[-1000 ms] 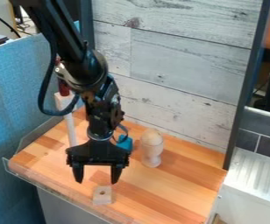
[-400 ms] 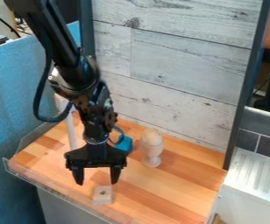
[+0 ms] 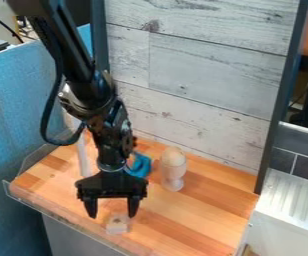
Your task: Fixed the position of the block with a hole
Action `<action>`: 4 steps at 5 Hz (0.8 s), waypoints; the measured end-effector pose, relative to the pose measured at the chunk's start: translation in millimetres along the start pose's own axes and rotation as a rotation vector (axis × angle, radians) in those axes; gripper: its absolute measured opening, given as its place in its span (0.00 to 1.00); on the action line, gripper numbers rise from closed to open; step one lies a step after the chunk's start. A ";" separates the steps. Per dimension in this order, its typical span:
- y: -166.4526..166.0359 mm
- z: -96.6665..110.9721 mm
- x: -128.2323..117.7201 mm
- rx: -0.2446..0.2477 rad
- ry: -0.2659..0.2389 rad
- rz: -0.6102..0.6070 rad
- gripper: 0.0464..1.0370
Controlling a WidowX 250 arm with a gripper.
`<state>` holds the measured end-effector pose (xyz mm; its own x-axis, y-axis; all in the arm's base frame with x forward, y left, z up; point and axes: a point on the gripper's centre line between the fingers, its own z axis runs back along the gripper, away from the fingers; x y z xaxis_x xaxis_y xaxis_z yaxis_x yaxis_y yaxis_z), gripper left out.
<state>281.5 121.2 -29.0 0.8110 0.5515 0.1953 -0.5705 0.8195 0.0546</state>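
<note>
Hand (image 3: pixel 112 215) spread wide and gripping nothing, it hangs close over the block with a hole (image 3: pixel 117 228), which sits near the front edge of the wooden table (image 3: pixel 203 215)

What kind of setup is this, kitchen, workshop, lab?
Probably a lab tabletop rig: a black robot arm hangs over a clear-edged wooden work surface, with a plank-pattern backboard behind it and a blue fabric partition alongside.

Wooden tabletop (image 3: pixel 207 207), holed block (image 3: pixel 117 227), cup (image 3: pixel 173 176), blue object (image 3: pixel 140 166)
</note>
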 end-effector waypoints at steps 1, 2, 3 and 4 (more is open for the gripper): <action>-0.1 -11.1 -5.2 0.020 0.010 -0.008 0.96; -1.1 -19.5 -8.7 0.034 0.002 -0.018 0.93; -2.8 -21.3 -7.8 0.043 0.002 -0.022 0.70; -5.7 -20.6 -6.6 0.031 0.010 -0.006 0.54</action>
<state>282.1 116.1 -50.8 0.8153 0.5486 0.1853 -0.5696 0.8174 0.0865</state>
